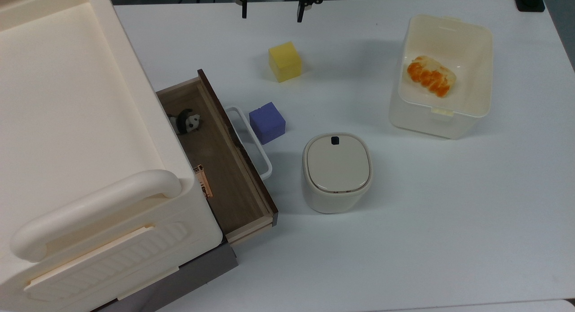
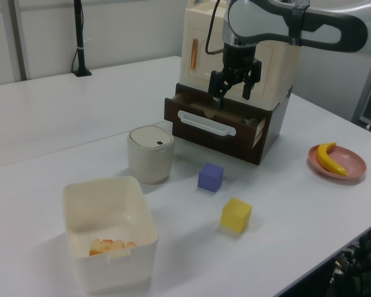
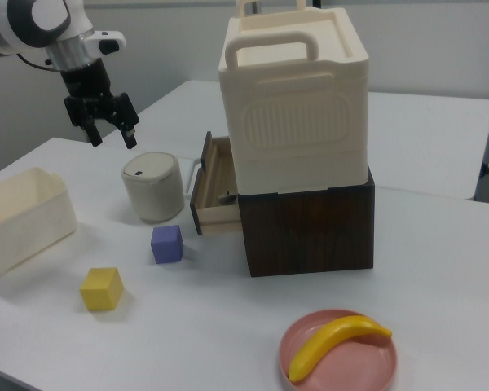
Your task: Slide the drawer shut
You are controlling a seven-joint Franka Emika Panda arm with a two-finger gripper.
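Note:
The drawer (image 1: 223, 177) stands pulled out of the dark cabinet, showing its brown wood-grain inside. Its dark front panel (image 2: 210, 129) carries a thin white loop handle (image 1: 252, 141). The drawer (image 3: 213, 192) also sticks out toward the right view's left. Inside lie a small black-and-white toy (image 1: 186, 120) and an orange item (image 1: 203, 181). My gripper (image 1: 271, 12) hangs open and empty at the top view's upper edge, beyond the yellow cube. It (image 2: 232, 88) is raised in the air, apart from the drawer. In the right view the gripper (image 3: 112, 134) is above and left of the lidded pot.
A purple cube (image 1: 267, 122) sits right beside the handle. A cream lidded pot (image 1: 337, 172) stands near the drawer front and a yellow cube (image 1: 285, 61) lies further off. A white bin (image 1: 449, 24) holds orange food. A banana (image 3: 338, 342) rests on a pink plate. A cream carry box (image 3: 293, 98) tops the cabinet.

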